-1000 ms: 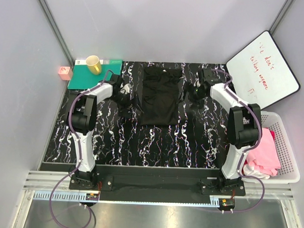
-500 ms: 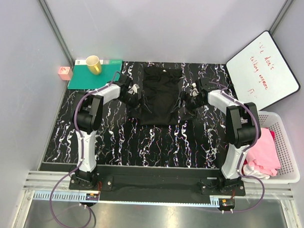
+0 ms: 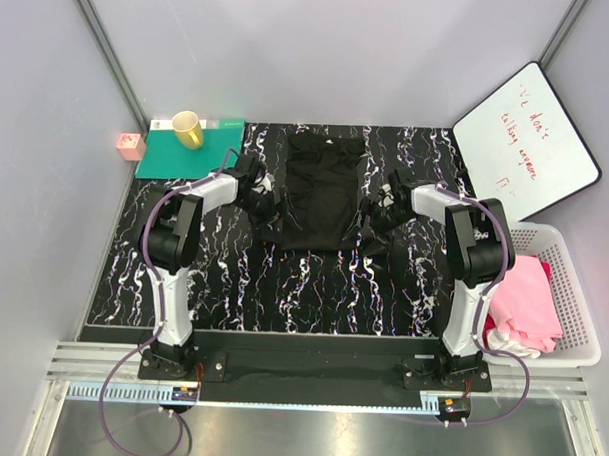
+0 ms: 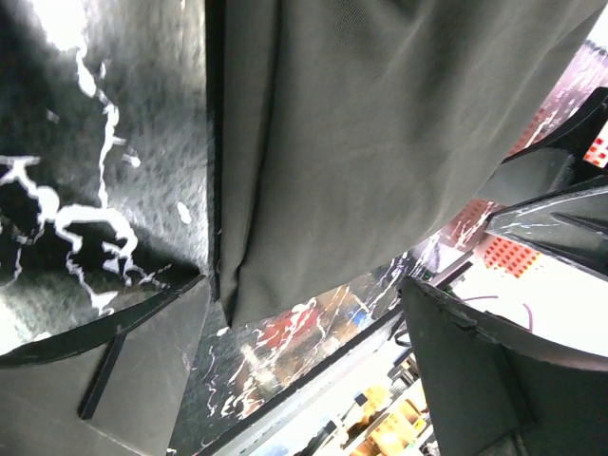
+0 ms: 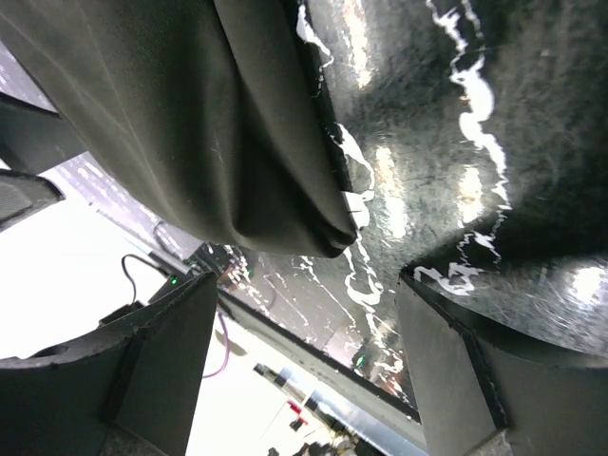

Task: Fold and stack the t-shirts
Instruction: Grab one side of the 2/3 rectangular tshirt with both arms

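My L claw (image 3: 258, 192) sits at the left edge of the black tee (image 3: 324, 192) and my R claw (image 3: 383, 207) at its right edge, both low over the marbled tabletop (image 3: 283, 277). The tee lies flat as a narrow upright rectangle, center-far on the table, sides already folded in. From my L wrist cam, both fingers are spread wide w/ nothing pinched; the tee's folded edge and a corner sit in the gap btwn them, over the marble. R wrist cam shows the same: fingers wide apart, the tee's rounded fold edge just ahead of the gap, not clamped. Can't tell whether either claw touches the cloth. The pink tees (image 3: 530, 308) are heaped in the white basket (image 3: 581, 288) off the table's right side, w/ a bit of white cloth (image 3: 511, 342) at the near end of the heap. Far left: teal mat (image 3: 172, 153) w/ a yellow cup (image 3: 188, 131) on it. Far right: a whiteboard (image 3: 528, 141) leaning, red scribble on it.
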Robot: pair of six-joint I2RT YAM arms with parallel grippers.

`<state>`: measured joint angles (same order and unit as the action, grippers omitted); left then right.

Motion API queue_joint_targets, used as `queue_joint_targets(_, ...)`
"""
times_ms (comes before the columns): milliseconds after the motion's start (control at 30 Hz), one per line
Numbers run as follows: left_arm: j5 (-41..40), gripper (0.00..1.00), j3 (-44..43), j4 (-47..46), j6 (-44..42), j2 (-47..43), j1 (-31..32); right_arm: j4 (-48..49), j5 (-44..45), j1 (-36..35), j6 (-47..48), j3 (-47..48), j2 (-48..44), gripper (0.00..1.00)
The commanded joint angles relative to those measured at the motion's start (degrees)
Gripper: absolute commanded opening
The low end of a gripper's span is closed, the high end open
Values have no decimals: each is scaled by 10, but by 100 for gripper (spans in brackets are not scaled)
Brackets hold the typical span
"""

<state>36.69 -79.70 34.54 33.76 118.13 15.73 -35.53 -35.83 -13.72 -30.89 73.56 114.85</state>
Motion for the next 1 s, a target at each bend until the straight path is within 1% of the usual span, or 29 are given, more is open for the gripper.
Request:
queue_joint_targets(0,-109,88,40,35,-25,15,2,-2,-6,0,10,4,26,81)
queue_joint_targets(67,-104,84,45,36,-26,21,4,2,-9,-2,11,11,34,80)
queue_joint_targets(167,-106,79,43,36,-26,36,16,9,-14,-1,10,29,54,75)
queue_joint_targets(200,-104,74,39,36,-26,42,24,10,-15,-2,8,39,59,72)
queue_joint_targets(233,-97,61,30,35,-27,49,26,11,-21,-2,9,45,63,68)
queue_joint_targets(267,-94,40,24,35,-28,66,28,14,-27,-2,9,50,75,64)
queue_joint_targets(300,-89,26,17,35,-29,75,31,14,-33,-3,10,61,81,47)
queue_joint_targets(367,-76,0,-1,35,-32,99,32,13,-46,-3,11,69,93,28)
queue_joint_targets(400,-73,0,-9,36,-33,103,32,13,-49,-2,10,72,95,11)
queue_joint_targets(467,-72,0,-12,38,-35,102,32,11,-48,-3,10,70,86,3)
queue_joint_targets(500,-72,0,-7,39,-35,97,32,10,-46,-3,10,63,79,1)
queue_joint_targets(667,-68,0,31,40,-36,42,31,-17,-35,-3,16,26,33,0)
queue_joint_targets(900,-53,0,148,49,-45,-59,33,-47,-29,-3,37,-61,-44,0)
queue_joint_targets(967,-48,0,176,51,-43,-102,39,-52,-35,-3,39,-93,-66,0)
